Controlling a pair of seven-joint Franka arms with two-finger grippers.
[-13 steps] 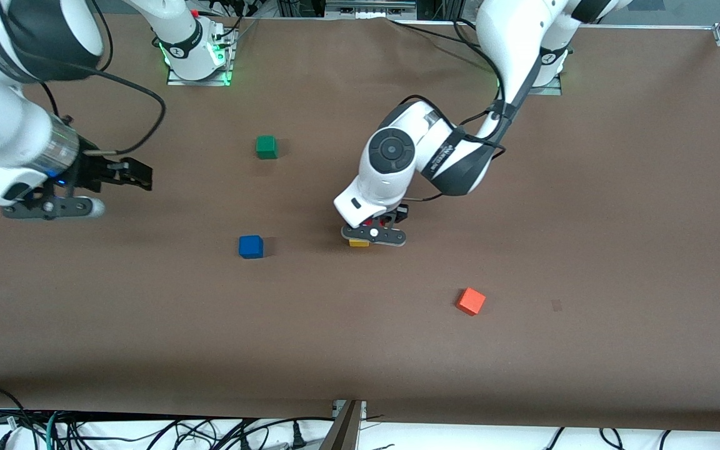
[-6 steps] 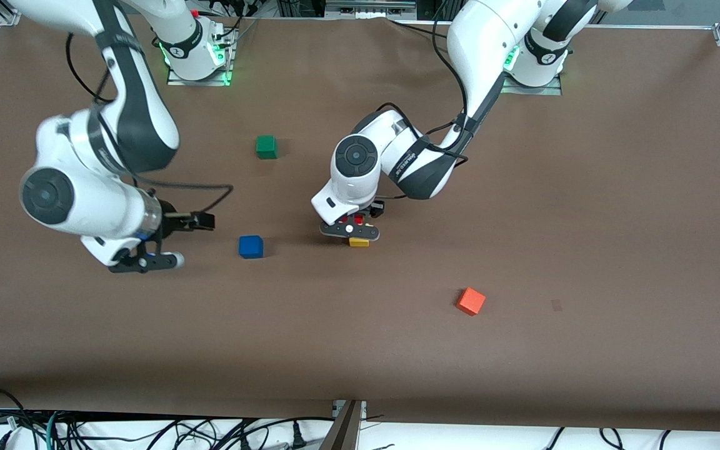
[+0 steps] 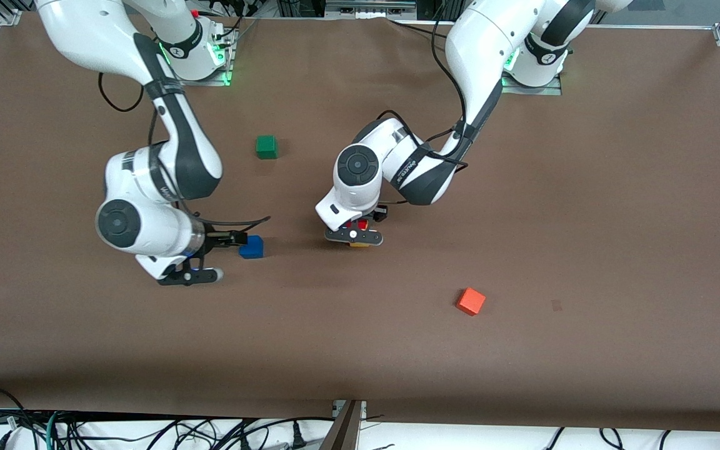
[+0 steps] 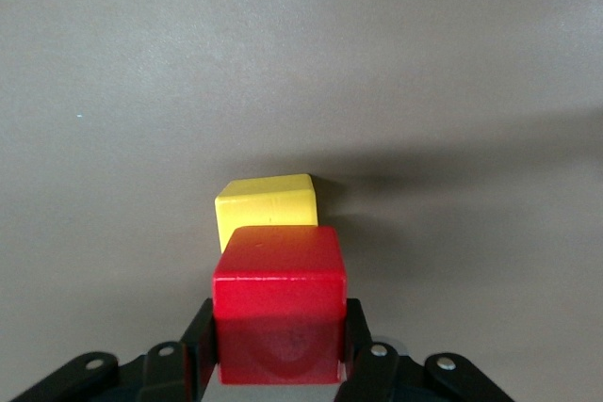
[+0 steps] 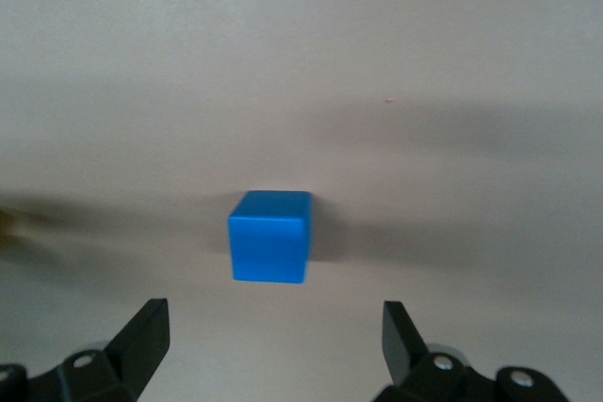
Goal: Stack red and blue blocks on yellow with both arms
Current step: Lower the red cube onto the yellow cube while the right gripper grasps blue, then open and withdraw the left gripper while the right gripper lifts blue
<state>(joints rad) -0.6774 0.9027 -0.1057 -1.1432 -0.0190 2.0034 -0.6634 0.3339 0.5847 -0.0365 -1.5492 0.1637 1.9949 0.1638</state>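
My left gripper [image 3: 359, 230] is shut on the red block [image 4: 279, 294], with a finger pressed against each side of it. It holds the block just over the yellow cube [image 4: 266, 201], which shows past the block's edge; whether they touch I cannot tell. In the front view the yellow cube [image 3: 359, 244] is mostly hidden under the gripper. The blue block [image 3: 252, 247] sits on the table toward the right arm's end. My right gripper [image 3: 234, 239] is open well above it, and the blue block [image 5: 269, 235] lies ahead of the wide-spread fingertips [image 5: 151, 325].
A green cube [image 3: 266, 147] sits farther from the front camera than the blue block. An orange-red cube [image 3: 471, 301] lies nearer the front camera, toward the left arm's end. The brown table [image 3: 522, 206] is otherwise bare.
The right arm has swung in from its end of the table and come down toward the blue block. The left gripper, still holding the red block, has shifted slightly over the yellow cube.
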